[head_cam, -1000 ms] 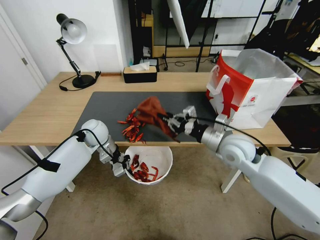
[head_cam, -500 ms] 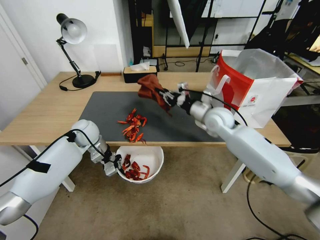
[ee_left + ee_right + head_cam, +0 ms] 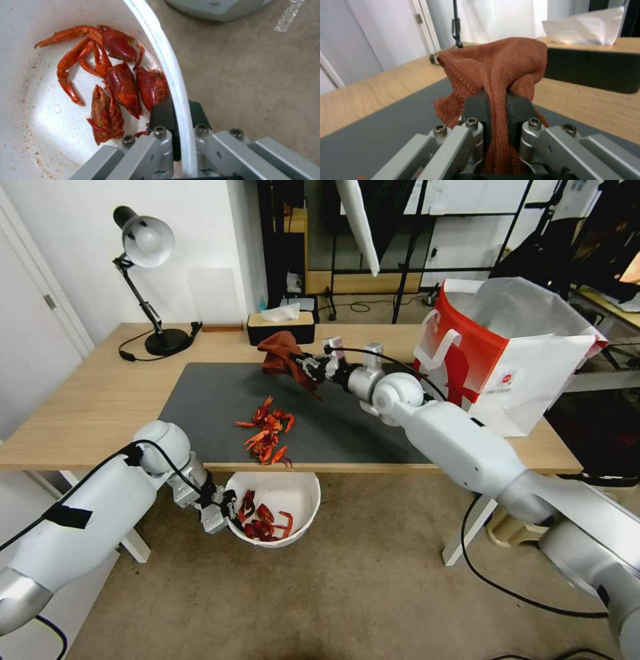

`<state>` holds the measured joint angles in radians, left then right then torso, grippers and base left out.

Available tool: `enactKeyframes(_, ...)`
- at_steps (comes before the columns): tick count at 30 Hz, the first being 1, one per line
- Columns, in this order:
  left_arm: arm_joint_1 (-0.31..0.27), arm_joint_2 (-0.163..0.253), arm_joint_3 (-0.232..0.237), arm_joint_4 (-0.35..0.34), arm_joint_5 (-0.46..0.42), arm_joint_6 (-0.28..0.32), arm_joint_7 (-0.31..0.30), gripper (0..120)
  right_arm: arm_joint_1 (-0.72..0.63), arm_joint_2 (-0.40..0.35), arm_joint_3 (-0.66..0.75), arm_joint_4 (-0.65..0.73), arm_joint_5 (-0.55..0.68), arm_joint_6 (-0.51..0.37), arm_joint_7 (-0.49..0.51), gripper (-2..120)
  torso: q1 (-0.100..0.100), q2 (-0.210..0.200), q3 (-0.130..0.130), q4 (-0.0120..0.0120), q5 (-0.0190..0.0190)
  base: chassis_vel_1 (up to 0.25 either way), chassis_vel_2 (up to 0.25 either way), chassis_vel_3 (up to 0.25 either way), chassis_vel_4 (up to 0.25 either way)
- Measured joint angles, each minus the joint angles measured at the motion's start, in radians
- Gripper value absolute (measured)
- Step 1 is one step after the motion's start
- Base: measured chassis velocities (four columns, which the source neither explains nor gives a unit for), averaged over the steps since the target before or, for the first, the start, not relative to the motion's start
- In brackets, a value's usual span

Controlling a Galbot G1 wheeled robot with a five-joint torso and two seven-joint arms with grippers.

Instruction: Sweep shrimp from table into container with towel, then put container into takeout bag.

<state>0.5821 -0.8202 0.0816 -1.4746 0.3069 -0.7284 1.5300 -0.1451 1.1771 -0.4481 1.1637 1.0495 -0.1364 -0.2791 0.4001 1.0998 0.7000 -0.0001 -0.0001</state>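
While a heap of small red-orange shrimp (image 3: 266, 432) lay near the long light-wood table (image 3: 93, 400) edge, left gripper (image 3: 227, 508) fingers pinched the round white plastic container (image 3: 297, 492) rim below it, as catcher; right gripper (image 3: 308, 367) fingers clamped the rust-brown towel (image 3: 279, 352) beyond the heap.

The place looks like an office or studio used for recording. A light-wood counter (image 3: 100, 407) carries a desk lamp (image 3: 143, 243) and a tissue box (image 3: 280, 328). Behind it stand black metal stands (image 3: 407, 253), and the floor is bare and hard.
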Motion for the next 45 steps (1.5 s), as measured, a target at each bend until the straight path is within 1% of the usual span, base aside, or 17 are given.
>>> enactKeyframes(3,0.008,0.015,-0.01,-0.002,-0.004,0.0,0.0,0,0.036,0.052,-0.021,-0.109,-0.022,0.0,-0.038,7,0.0,0.0,0.0,-0.0001,-0.0001,0.0,0.0,0.0,0.0)
enactKeyframes(4,0.008,0.015,-0.01,-0.002,-0.004,0.0,0.0,0,0.036,0.052,-0.021,-0.109,-0.022,0.0,-0.038,7,0.0,0.0,0.0,-0.0001,-0.0001,0.0,0.0,0.0,0.0)
enactKeyframes(8,0.012,0.037,-0.029,0.016,-0.012,-0.002,0.0,0,0.049,0.12,-0.042,-0.216,-0.075,0.008,-0.057,7,0.0,0.0,0.0,0.0001,0.0,0.0,0.0,0.0,0.0)
enactKeyframes(9,0.012,0.037,-0.029,0.016,-0.012,-0.002,0.0,0,0.049,0.12,-0.042,-0.216,-0.075,0.008,-0.057,7,0.0,0.0,0.0,0.0001,0.0,0.0,0.0,0.0,0.0)
enactKeyframes(11,0.015,0.047,-0.034,0.014,-0.018,-0.003,0.0,0,0.044,0.145,-0.05,-0.241,-0.1,0.01,-0.059,7,0.0,0.0,0.0,0.0002,0.0,0.0,0.0,0.0,0.0)
enactKeyframes(14,0.019,0.051,-0.039,0.01,-0.021,-0.003,0.0,0,0.037,0.155,-0.06,-0.251,-0.124,0.009,-0.059,7,0.0,0.0,0.0,0.0001,0.0001,0.0,0.0,0.0,0.0)
enactKeyframes(19,0.025,0.053,-0.043,0.005,-0.024,-0.004,0.0,0,0.027,0.155,-0.067,-0.251,-0.143,-0.002,-0.059,7,0.0,0.0,0.0,0.0001,0.0,0.0,0.0,0.0,0.0)
enactKeyframes(24,0.029,0.051,-0.046,-0.004,-0.028,-0.004,0.0,0,0.015,0.138,-0.081,-0.244,-0.166,-0.018,-0.067,7,0.0,0.0,0.0,-0.0002,0.0002,0.0,0.0,0.0,0.0)
enactKeyframes(30,0.029,0.044,-0.047,-0.004,-0.028,-0.004,0.0,0,0.009,0.126,-0.084,-0.23,-0.174,-0.028,-0.07,7,0.0,0.0,0.0,0.0002,0.0002,0.0,0.0,0.0,0.0)
enactKeyframes(35,0.027,0.043,-0.048,0.0,-0.029,-0.004,0.0,0,0.001,0.098,-0.102,-0.19,-0.172,-0.035,-0.071,7,0.0,0.0,0.0,-0.0002,0.0001,0.0,0.0,0.0,0.0)
enactKeyframes(39,0.023,0.043,-0.048,0.002,-0.029,-0.003,0.0,0,-0.01,0.084,-0.108,-0.156,-0.17,-0.038,-0.067,7,0.0,0.0,0.0,0.0002,0.0001,0.0,0.0,0.0,0.0)
enactKeyframes(45,0.02,0.041,-0.048,0.001,-0.03,-0.001,0.0,0,-0.024,0.06,-0.123,-0.092,-0.159,-0.048,-0.049,7,0.0,0.0,0.0,0.0001,0.0003,0.0,0.0,0.0,0.0)
